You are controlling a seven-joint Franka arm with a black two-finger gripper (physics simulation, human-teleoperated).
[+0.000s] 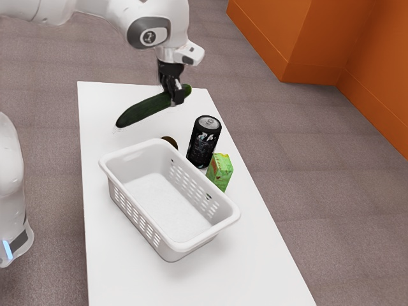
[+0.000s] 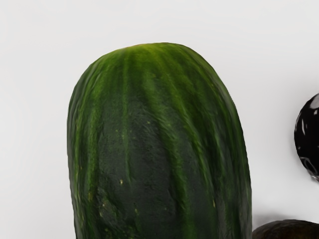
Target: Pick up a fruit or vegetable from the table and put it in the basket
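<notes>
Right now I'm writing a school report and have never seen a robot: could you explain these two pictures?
The white machine is a simulated robot arm. The exterior view looks from its side; the wrist view comes from a camera near its black two-fingered tool, so the cucumber looks huge there. The tool grips that cucumber near one end. On the white table stand a white basket and, beside it, a black can and a green carton. Something round and brown is partly hidden behind the basket; I can't tell what.

The wrist view crops the cucumber point(image 2: 159, 149), can point(image 2: 308, 137) and brown thing point(image 2: 289, 230).
</notes>
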